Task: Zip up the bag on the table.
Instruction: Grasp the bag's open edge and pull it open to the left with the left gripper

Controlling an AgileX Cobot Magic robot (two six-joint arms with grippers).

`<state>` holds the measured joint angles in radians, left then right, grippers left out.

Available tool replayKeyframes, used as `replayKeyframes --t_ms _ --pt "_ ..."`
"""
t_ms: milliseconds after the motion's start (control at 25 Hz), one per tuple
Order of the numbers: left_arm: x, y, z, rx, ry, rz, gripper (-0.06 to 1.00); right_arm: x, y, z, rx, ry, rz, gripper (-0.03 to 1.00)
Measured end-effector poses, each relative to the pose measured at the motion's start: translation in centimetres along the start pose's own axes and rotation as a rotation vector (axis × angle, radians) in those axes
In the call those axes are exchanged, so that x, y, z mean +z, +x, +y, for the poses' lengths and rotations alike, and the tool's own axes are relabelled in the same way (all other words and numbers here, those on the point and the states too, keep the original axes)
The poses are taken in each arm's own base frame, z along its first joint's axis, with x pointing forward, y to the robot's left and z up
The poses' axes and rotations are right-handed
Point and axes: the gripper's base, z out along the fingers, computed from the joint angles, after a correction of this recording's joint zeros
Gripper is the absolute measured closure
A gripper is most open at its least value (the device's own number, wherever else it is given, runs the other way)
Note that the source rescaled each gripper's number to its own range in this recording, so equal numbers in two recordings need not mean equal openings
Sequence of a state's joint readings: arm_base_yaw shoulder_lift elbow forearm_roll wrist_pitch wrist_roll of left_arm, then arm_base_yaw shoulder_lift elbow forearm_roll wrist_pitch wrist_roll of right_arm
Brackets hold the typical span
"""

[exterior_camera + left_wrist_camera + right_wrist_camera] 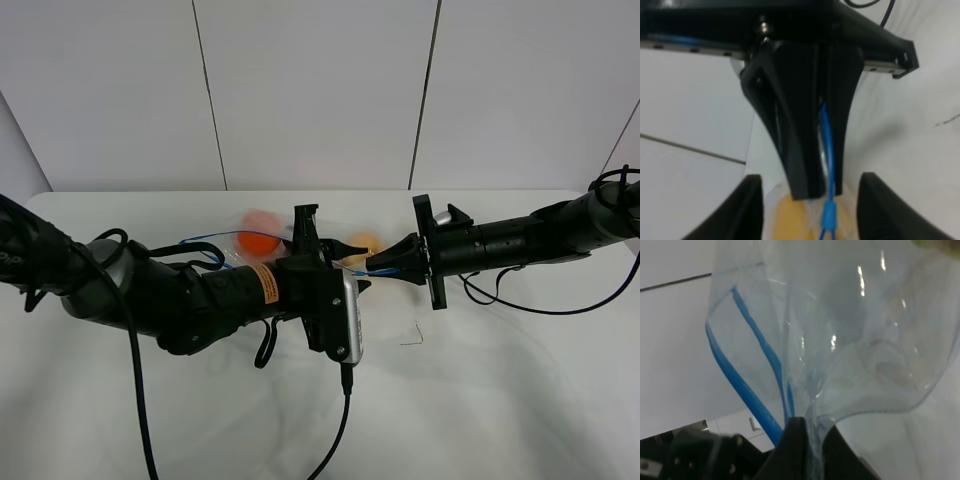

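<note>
The jaws of the left gripper [817, 190] are open before the thin blue zipper strip [826, 135], which runs down the narrow seam between the right gripper's two black fingers [800, 130] and comes out past their tips. Just beyond those tips the strip carries a thicker blue tab [829, 216], and beneath the tab it divides into two lines. A yellow fruit [790, 215] shows through the plastic just past the fingertips and a little to one side of the strip.

The right gripper [810, 440] has its jaws together, pinching the clear, crinkled film of the bag [855, 340] at the zipper edge. From that pinch the film fans outward, and two blue zipper tracks spread apart as they lead away from the jaws, so this stretch of the mouth stands unsealed.

In the high view the two grippers face each other tip to tip, nearly meeting, above the white table [500, 390]. The bag hangs from the right gripper's jaws and lies mostly on their far side. An orange fruit [258, 241] sits behind the left gripper's body, well back from its tips. Whether the bag's lower edge touches the table cannot be told.
</note>
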<state>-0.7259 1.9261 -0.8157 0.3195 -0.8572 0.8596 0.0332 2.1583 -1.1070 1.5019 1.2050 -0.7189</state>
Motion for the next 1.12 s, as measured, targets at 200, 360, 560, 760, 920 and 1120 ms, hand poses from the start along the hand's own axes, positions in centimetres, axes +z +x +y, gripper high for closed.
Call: replayKeyframes --t_ms 200,360,560,760,920,1120 --pt "-0.03 0.24 0.17 -0.035 -0.006 0.005 0.42 0.00 0.00 0.00 0.000 0.000 0.000 0.97" --pt "-0.04 0.22 0.16 -0.056 -0.005 0.002 0.42 0.00 0.00 0.00 0.000 0.000 0.000 0.97" --pt "-0.04 0.12 0.08 -0.053 0.004 -0.008 0.42 0.00 0.00 0.00 0.000 0.000 0.000 0.97" --pt "-0.04 0.08 0.04 -0.051 0.008 -0.013 0.42 0.00 0.00 0.00 0.000 0.000 0.000 0.97" --pt "-0.04 0.08 0.04 -0.051 0.009 -0.013 0.43 0.00 0.00 0.00 0.000 0.000 0.000 0.97" --pt "-0.04 0.10 0.00 -0.066 0.013 -0.010 0.43 0.00 0.00 0.00 0.000 0.000 0.000 0.97"
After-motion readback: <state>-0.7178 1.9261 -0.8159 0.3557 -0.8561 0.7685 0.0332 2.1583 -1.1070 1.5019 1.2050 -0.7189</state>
